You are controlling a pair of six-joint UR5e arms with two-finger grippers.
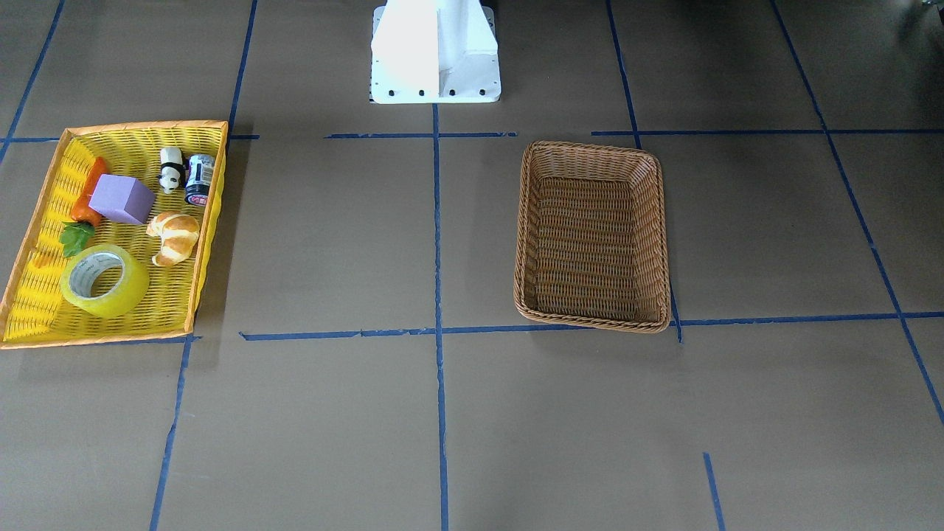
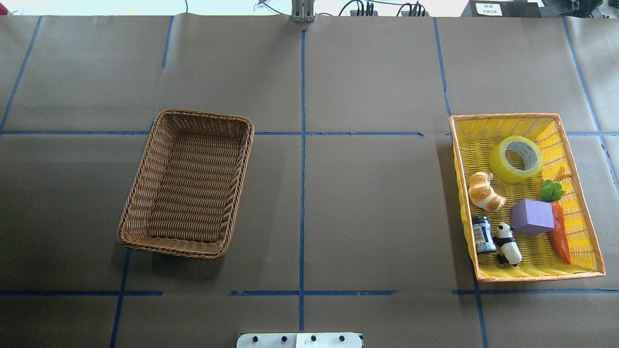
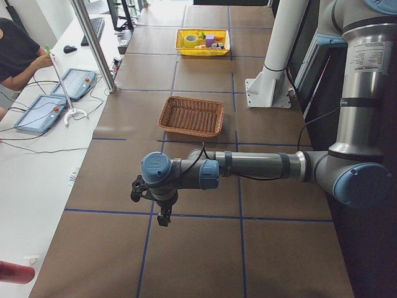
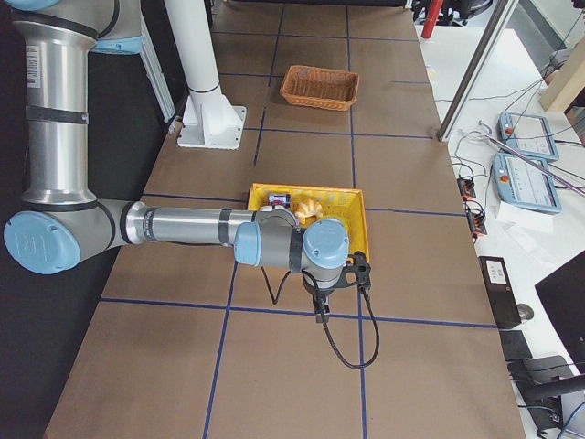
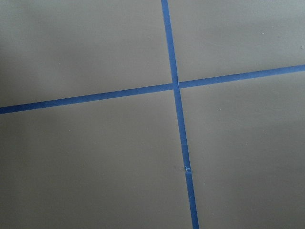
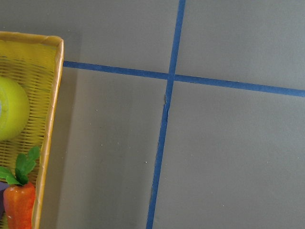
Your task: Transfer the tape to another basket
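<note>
The yellow-green tape roll (image 1: 105, 280) lies in the yellow basket (image 1: 144, 127), at the end far from the robot; it also shows in the overhead view (image 2: 515, 158) and at the left edge of the right wrist view (image 6: 9, 114). The brown wicker basket (image 1: 590, 147) stands empty on the robot's left side (image 2: 205, 116). My left gripper (image 3: 162, 217) hangs over bare table, well away from the brown basket. My right gripper (image 4: 320, 311) hangs just outside the yellow basket's end. Both show only in the side views, and both are open.
The yellow basket also holds a croissant (image 2: 485, 192), a purple block (image 2: 532, 216), a toy carrot (image 2: 558, 232), a panda figure (image 2: 508, 244) and a small can (image 2: 483, 234). The white robot base (image 1: 435, 51) stands at the table's edge. An operator's desk with tablets (image 3: 49, 99) lines one side.
</note>
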